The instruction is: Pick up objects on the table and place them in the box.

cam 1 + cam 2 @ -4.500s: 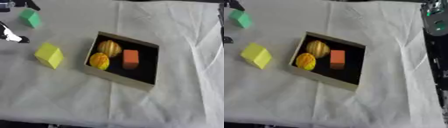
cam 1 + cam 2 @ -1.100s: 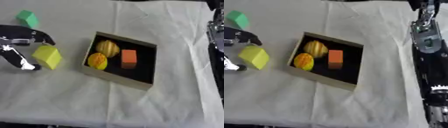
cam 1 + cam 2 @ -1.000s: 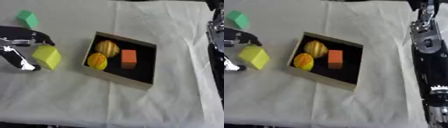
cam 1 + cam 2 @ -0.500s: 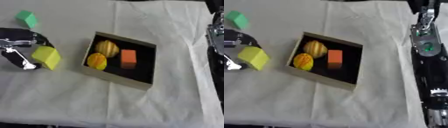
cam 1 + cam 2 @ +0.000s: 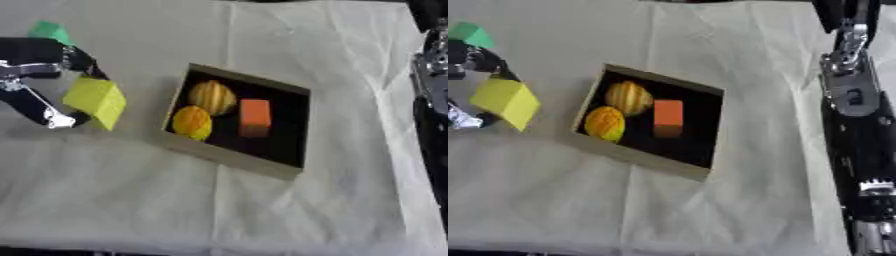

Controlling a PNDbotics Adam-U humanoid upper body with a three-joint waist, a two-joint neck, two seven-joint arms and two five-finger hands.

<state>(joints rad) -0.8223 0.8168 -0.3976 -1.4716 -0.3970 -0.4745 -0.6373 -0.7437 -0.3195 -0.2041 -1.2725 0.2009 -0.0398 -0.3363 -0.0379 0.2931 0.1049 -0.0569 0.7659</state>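
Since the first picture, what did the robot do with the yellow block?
The left hand came in from the left and closed around the yellow block, which now looks tilted. The green block and the three things in the box stayed put.

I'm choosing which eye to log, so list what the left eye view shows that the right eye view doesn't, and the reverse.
Only the left eye view shows most of the left hand, its fingers closing round the yellow block. Only the right eye view shows the right arm nearly full length down the right edge. Both share the box holding two yellow-orange pastries and an orange block, the green block, and the white cloth.
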